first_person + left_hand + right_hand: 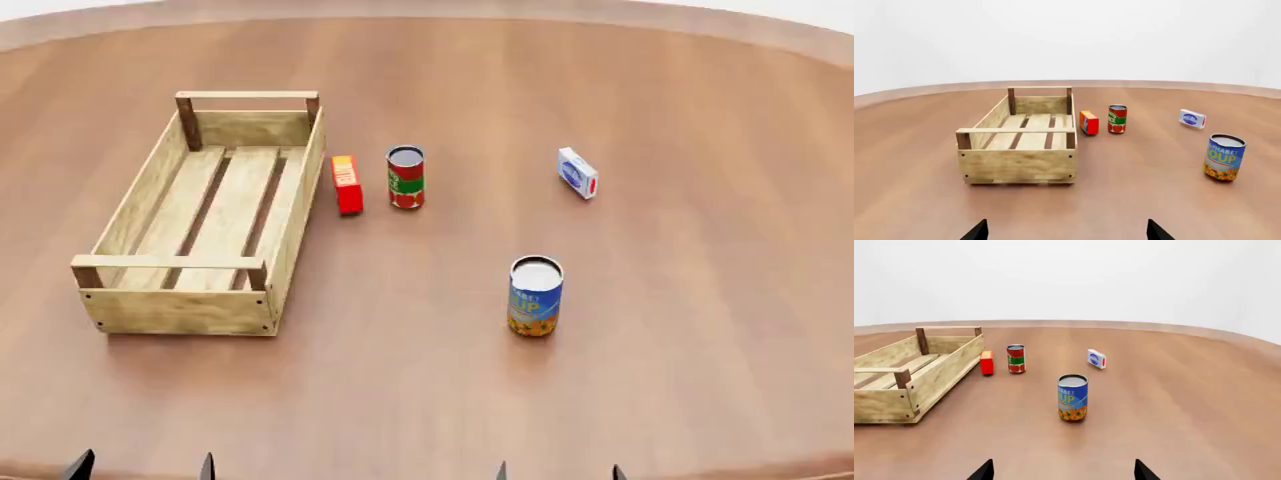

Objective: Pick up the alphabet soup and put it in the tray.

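So here's the setup: the alphabet soup (535, 296) stands upright on the brown table (694, 330), out in the open and well apart from the tray (174, 310). Blue label, yellow-orange band at the bottom, silvery top. In the head view it sits to the right of the tray and nearer the robot than the other small stuff.

The tray is the big light-wood crate with a slatted bottom and darker corner posts, lying lengthwise away from the robot on the left side of the table. Nothing inside it as far as the slats show.

Just beside the tray's far right side there's a small red box (347, 185) standing on edge, and right next to that a red-and-green can (406, 177), upright. Further right, on its own, a little blue-and-white box (578, 172).

Neither claw is touching anything. The left gripper (1066, 231) only pokes in as two dark fingertips at the edge of its wrist view, set wide apart, so it's spread, with the tray straight ahead of it. Same deal for the right gripper (1063, 471): two dark tips spread wide, and the soup can sits roughly centred in front of it, some way off. In the head view both pairs of tips barely peek in at the bottom edge, so I can't say much about the arms themselves, probably low and close to the near edge of the table.
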### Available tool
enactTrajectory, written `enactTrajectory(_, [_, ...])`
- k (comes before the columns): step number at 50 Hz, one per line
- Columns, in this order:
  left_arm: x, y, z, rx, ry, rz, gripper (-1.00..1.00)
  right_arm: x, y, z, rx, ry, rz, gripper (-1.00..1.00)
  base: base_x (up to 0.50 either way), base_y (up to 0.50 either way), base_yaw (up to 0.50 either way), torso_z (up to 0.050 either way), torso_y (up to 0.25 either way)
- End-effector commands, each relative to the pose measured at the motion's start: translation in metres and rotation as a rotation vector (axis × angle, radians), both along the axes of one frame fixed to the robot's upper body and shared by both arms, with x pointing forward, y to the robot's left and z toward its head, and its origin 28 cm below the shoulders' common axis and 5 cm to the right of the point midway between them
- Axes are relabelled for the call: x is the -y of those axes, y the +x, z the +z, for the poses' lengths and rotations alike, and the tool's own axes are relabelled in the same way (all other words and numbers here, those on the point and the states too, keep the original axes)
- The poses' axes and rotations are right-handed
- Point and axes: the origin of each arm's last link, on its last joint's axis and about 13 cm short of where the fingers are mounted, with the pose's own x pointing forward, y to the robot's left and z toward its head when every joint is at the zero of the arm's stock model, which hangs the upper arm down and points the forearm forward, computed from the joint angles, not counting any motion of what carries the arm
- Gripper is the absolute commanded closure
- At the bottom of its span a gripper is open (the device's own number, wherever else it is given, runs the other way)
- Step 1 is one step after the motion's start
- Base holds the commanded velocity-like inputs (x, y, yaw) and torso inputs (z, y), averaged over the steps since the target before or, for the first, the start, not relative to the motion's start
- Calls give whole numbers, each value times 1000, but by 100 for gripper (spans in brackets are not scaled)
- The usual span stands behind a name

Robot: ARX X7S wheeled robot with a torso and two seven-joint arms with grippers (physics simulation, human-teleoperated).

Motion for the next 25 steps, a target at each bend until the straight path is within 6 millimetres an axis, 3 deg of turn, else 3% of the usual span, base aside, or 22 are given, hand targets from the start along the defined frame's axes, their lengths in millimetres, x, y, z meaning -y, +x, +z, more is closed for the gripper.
enactTrajectory(1, [3, -5, 1, -4, 1, -43, -100, 1, -8, 8, 54, 8, -34, -100, 277, 207, 0, 0, 0])
enactTrajectory(25, [3, -7, 2, 5, 18, -44, -100, 1, -9, 10, 63, 10, -5, -100, 430, 210, 0, 0, 0])
